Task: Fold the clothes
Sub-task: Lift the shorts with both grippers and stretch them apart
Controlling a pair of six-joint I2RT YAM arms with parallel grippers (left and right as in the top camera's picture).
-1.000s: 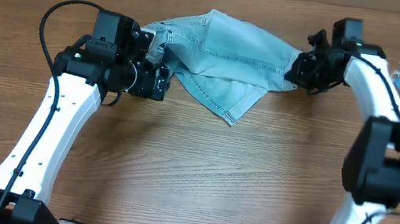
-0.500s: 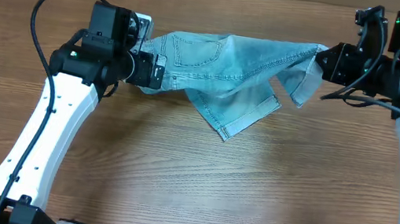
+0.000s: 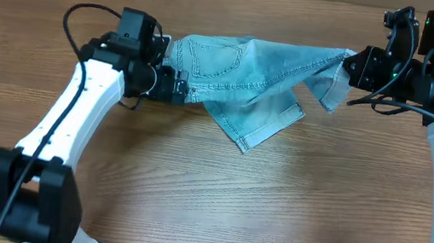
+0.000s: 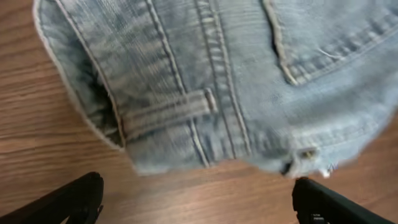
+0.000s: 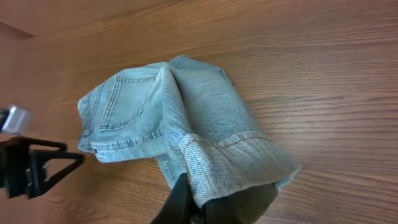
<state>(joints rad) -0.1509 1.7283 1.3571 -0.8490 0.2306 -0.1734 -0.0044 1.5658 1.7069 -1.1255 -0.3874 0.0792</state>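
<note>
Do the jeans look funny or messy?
Yes. The jeans lie twisted and bunched, not flat. The right gripper pinches one leg hem, while the left gripper sits open by the waistband, holding nothing. The other leg's hemmed end pokes out at the near side.

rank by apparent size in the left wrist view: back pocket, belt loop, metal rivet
1. back pocket, largest even though cut off by the frame
2. belt loop
3. metal rivet, tiny and blurred

Overhead, I look straight down on the whole surface (image 3: 203, 214). My left wrist view sits close over the jeans (image 4: 205, 81); the right wrist view looks along them.
</note>
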